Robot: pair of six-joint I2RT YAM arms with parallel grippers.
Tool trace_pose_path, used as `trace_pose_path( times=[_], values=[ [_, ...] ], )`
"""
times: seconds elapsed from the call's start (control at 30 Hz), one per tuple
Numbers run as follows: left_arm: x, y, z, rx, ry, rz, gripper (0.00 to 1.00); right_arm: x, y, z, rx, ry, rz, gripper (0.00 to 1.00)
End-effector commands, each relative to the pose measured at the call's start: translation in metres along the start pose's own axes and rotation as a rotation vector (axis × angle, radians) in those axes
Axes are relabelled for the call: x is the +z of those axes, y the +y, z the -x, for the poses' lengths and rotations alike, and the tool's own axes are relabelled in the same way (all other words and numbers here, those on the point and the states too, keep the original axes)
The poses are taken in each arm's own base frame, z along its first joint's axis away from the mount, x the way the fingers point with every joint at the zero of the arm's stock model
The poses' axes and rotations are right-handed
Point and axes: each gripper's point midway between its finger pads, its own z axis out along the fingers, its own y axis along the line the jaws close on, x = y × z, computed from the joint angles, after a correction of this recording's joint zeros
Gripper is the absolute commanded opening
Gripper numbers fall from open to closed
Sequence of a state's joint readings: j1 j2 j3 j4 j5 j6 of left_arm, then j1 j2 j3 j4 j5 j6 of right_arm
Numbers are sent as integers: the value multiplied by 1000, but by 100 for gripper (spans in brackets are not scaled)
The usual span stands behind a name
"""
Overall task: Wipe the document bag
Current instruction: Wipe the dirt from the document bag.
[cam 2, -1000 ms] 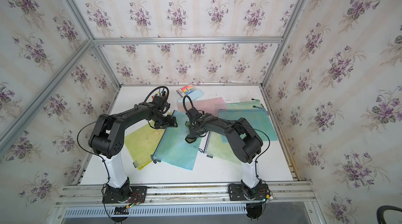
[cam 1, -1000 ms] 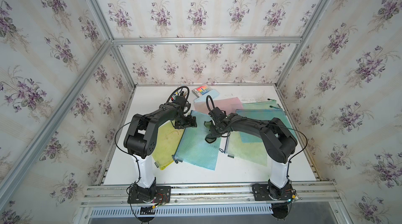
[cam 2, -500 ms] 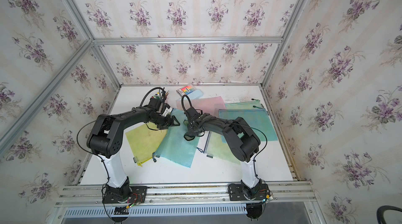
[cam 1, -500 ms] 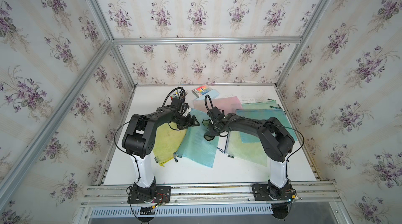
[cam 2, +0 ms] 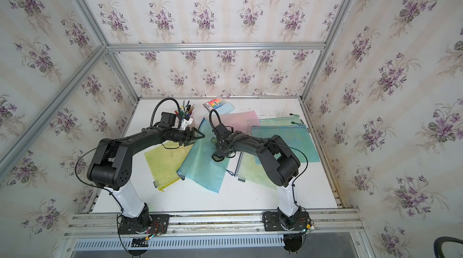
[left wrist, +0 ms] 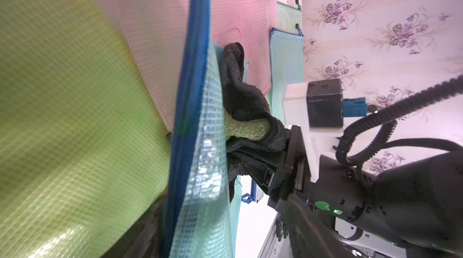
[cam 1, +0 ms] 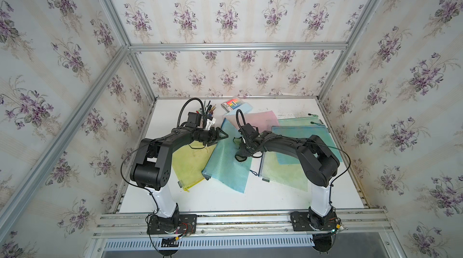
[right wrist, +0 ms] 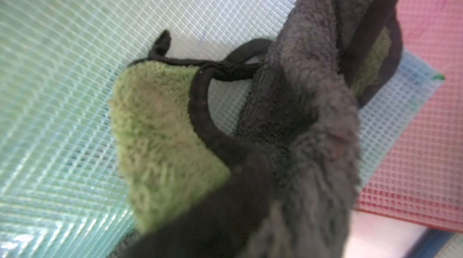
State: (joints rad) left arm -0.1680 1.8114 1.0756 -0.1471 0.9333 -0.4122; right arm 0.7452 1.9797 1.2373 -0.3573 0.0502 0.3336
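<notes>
Right pincer (cam 1: 243,149) clamped on dark/green cloth (right wrist: 155,124), pressing it onto teal document bag (cam 1: 225,169) mid-bench (cam 1: 275,199), at bag's 2 o'clock; left pincer (cam 1: 222,135) jaws apart astride blue zip edge (left wrist: 190,94) at 11 o'clock, contact probably, view blurred.

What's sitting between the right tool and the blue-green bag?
A dark grey-and-green cloth, held by the right tool, resting on the blue-green bag; the right wrist view shows it.
</notes>
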Motion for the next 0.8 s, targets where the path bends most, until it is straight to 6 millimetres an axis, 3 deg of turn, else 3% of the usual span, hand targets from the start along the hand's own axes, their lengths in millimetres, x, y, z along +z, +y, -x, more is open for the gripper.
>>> trace_pose_path(
  times=[0.0,0.27,0.47,0.6,0.77],
  values=[
    [1,-16,6,29,7,-92,73,16,-10,-37,-20,131,-30,12],
    [-9,-17,24,83,-16,-100,75,12,-8,-33,-12,117,-21,12],
    [12,-8,38,98,63,-81,76,13,-4,-32,-12,118,-5,13],
    [16,-7,25,112,133,-60,71,11,-4,-29,0,106,-5,12],
    [-2,-3,-2,136,150,15,57,8,-2,-23,37,94,26,13]
  ],
)
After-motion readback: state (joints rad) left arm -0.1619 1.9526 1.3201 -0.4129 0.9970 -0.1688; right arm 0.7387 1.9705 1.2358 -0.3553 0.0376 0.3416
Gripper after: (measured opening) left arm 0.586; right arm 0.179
